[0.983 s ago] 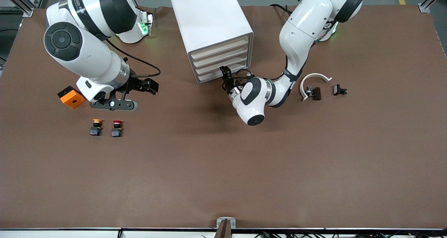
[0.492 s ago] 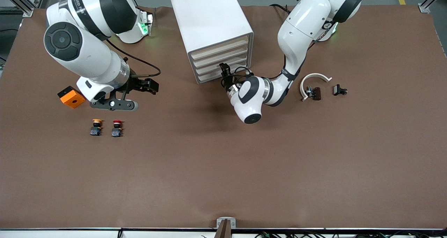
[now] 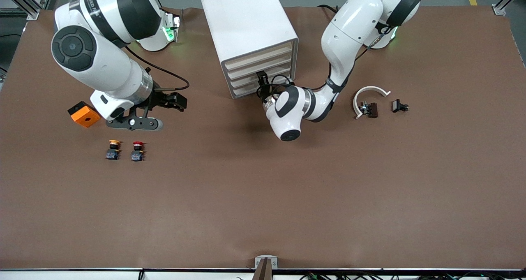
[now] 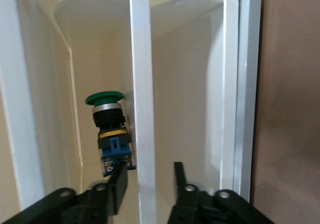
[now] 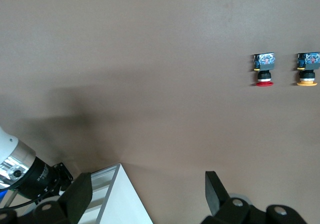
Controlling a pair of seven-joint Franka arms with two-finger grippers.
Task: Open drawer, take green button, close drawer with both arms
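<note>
The drawer point(image 3: 246, 92), second-lowest of four in the white cabinet point(image 3: 242, 17), looks shut from the front view, so I judge the step in hand to be getting a grip to pull it out. In the left wrist view the left gripper point(image 4: 149, 169) has its jaws spread, one finger on each side of a white edge point(image 4: 141, 84), not yet pinching it. The green button point(image 4: 111, 129) lies inside, in the compartment just beside that edge. I cannot tell for certain that this is the second-lowest one.

To do this well, I would check the height against the front view. Then I would close squarely on the edge and pull straight out along the drawer's travel, slowly. A skewed pull could jam the drawer or drag the light cabinet across the table.

Nearest the front camera, the red-capped button point(image 3: 137, 150) and the yellow-capped one point(image 3: 113, 149) stand side by side, toward the right arm's end. The right gripper point(image 3: 177, 101) waits over the table near the orange block point(image 3: 84, 114), its jaws wide apart. The left arm is bent low, with its wrist nearer the camera than the cabinet. Its hand points in at the drawer fronts.
</note>
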